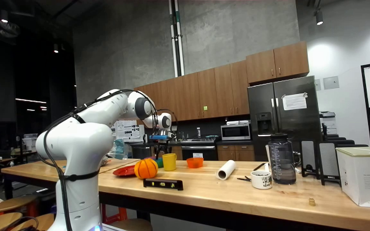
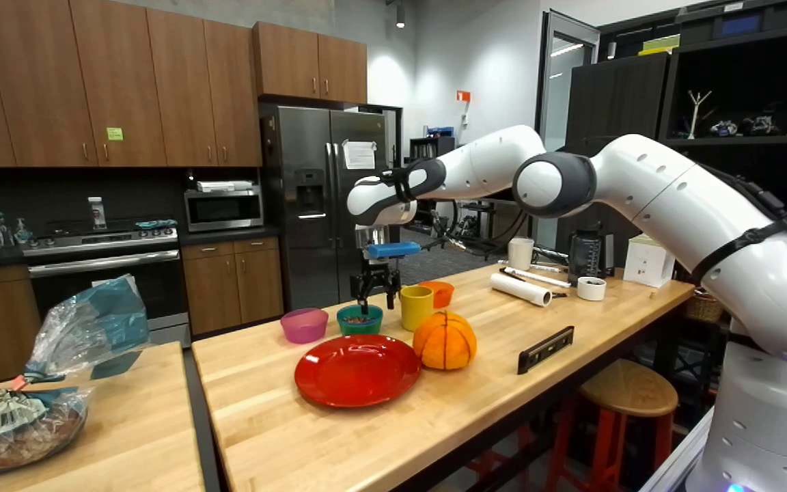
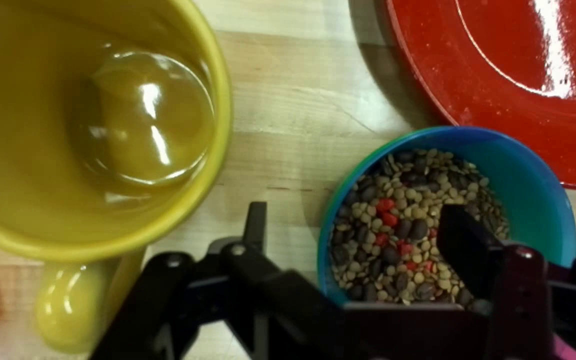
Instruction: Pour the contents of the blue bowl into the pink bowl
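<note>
Containing dark, tan and red bits [image 3: 410, 227], the teal-tinged blue bowl [image 3: 535, 200] sits beneath the hand [image 3: 353, 214], fingers [image 3: 255, 227] apart.

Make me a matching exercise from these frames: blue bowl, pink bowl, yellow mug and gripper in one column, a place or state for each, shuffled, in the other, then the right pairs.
Column one
1. blue bowl
2. pink bowl
3. yellow mug
4. gripper

Column two
A. standing open, holding nothing
B. has a handle that shows in the wrist view
C. holds a loose mix of dark, tan and red pieces
D. beside the blue bowl, on the side away from the yellow mug

Pairs: 1-C, 2-D, 3-B, 4-A
</note>
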You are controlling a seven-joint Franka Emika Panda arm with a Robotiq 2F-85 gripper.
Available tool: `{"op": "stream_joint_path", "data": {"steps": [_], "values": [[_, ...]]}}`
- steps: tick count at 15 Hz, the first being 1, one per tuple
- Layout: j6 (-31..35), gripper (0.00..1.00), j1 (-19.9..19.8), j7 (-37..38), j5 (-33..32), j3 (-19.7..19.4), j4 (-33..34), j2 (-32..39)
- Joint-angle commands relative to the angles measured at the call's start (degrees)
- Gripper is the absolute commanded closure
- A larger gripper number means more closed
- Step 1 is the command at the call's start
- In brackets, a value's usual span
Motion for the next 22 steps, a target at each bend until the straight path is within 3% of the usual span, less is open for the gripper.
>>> {"op": "stream_joint_path", "data": {"steps": [1,3,9,22], "values": [[2.0,0.4,0.2,-0.2,-0.7,-0.4,0.1,0.6],[2.8,0.51,0.2,-0.3,-0.8,-0.3,0.0,0.8],[3.6,0.98,0.3,0.0,-0.6,-0.1,-0.1,-0.1],[7.7,0.98,1.8,1.5,-0.8,-0.4,-1.8,-4.9]]}}
